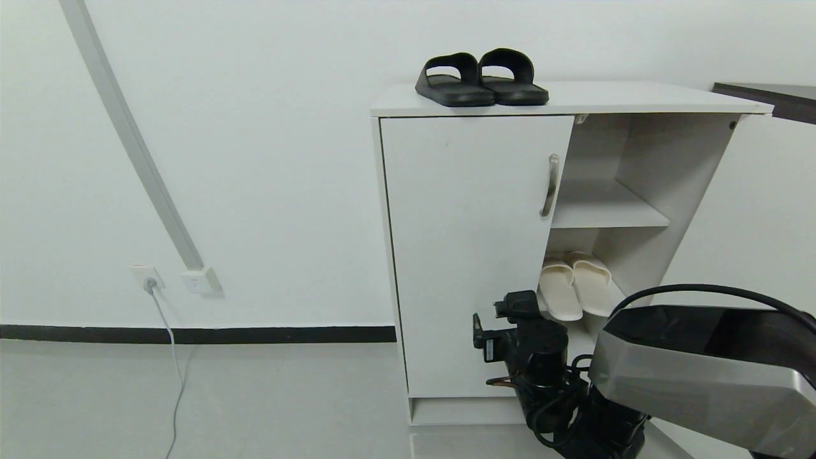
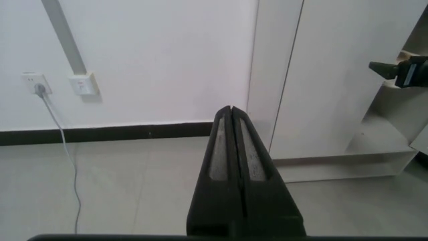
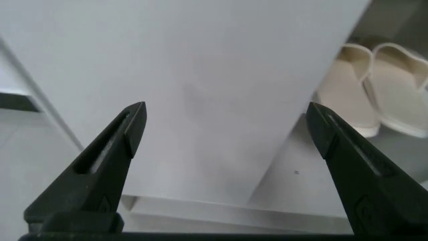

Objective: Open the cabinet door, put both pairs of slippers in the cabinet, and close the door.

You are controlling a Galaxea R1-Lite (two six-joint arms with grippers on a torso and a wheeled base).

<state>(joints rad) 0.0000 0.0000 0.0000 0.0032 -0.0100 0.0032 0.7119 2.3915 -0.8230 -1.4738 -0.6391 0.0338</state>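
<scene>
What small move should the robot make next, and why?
Probably lift the right tool toward the black slippers on the cabinet top: the white slippers already lie inside, and this tool is open and empty.

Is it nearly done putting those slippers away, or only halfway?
About halfway, it seems. Done: the right-hand door stands open and the white slippers lie on a shelf inside. In hand: nothing; the right gripper is open and empty by the cabinet, and the left gripper is shut on nothing. Left: the black slippers on top, then closing up.
</scene>
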